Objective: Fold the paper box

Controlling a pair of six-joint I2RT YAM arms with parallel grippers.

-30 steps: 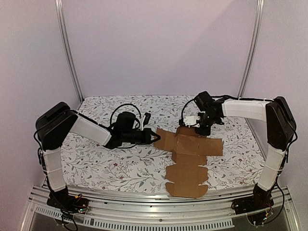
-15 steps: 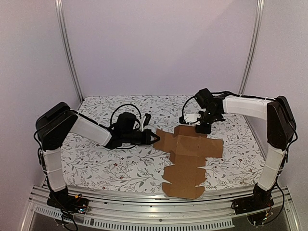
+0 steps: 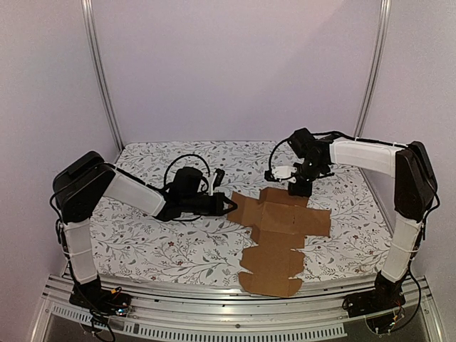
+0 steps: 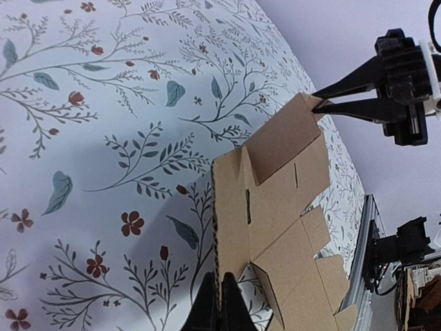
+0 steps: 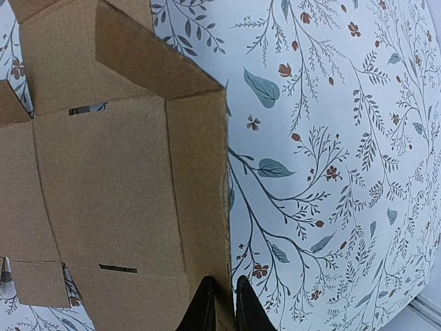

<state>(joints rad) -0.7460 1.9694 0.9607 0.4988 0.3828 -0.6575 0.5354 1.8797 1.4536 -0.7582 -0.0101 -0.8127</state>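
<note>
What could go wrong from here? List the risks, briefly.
1. The left end effector and right end effector each pinch only a thin edge of the paper box; opposing pulls could tear it or slip a grip.
2. Its near end reaches the near edge of the tablecloth; dragging may snag it there.

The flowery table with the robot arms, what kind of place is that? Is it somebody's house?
Probably a robot test booth, not a house. Two robot arms are bolted to a metal frame, plain walls with metal rails close it in, and an unfolded paper box lies on the flowery cloth.
</note>
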